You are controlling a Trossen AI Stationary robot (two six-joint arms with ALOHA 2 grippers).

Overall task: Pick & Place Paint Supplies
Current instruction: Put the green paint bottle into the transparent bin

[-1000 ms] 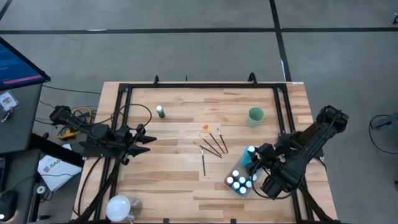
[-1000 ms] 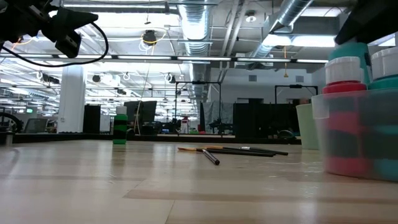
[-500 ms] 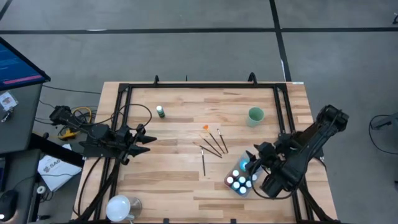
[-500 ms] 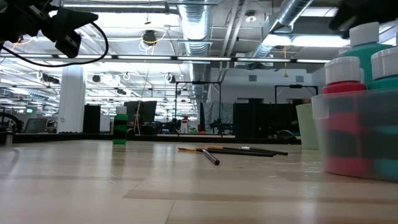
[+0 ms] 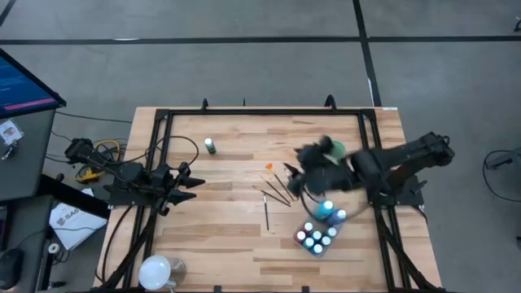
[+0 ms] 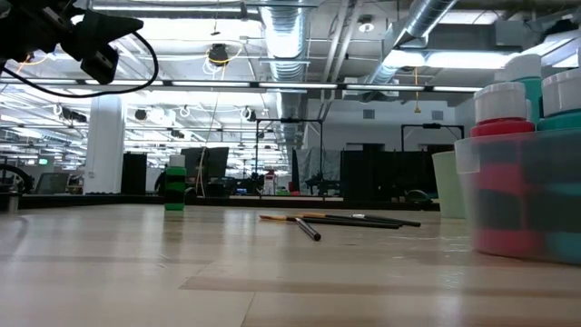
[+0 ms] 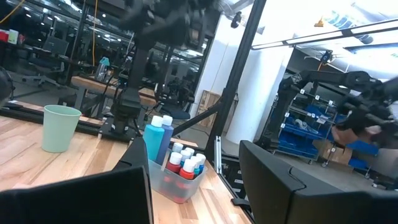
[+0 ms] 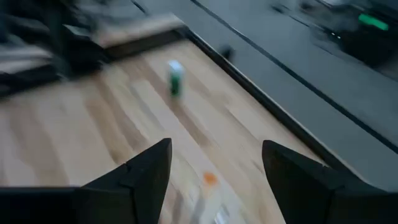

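Note:
Several small paint bottles stand in the clear tub (image 5: 316, 234) near the table's right near corner; two taller bottles, one teal and one blue, stand at its far side. The tub (image 6: 522, 200) fills the right of the low view. A green bottle (image 5: 209, 146) stands alone at far left. Several thin brushes (image 5: 278, 188) lie mid-table. My right gripper (image 5: 300, 163), open, hovers blurred over the brushes' right side, pointing toward the table's left; its wrist view shows the green bottle (image 8: 176, 78) ahead. My left gripper (image 5: 192, 184) waits open at the left edge.
The pale green cup (image 5: 330, 147) stands just behind my right arm, partly hidden by it. A black frame rail (image 5: 269, 112) runs around the table top. Cables lie off the left near corner, and a white round object stands on the table there. Bare wood stretches between the green bottle and the brushes.
My right gripper lowered a teal bottle at the tub's far side, then came off it and swung fast toward the table's far left, over the brushes. The teal bottle now stands lower, at the tub, with no gripper on it.

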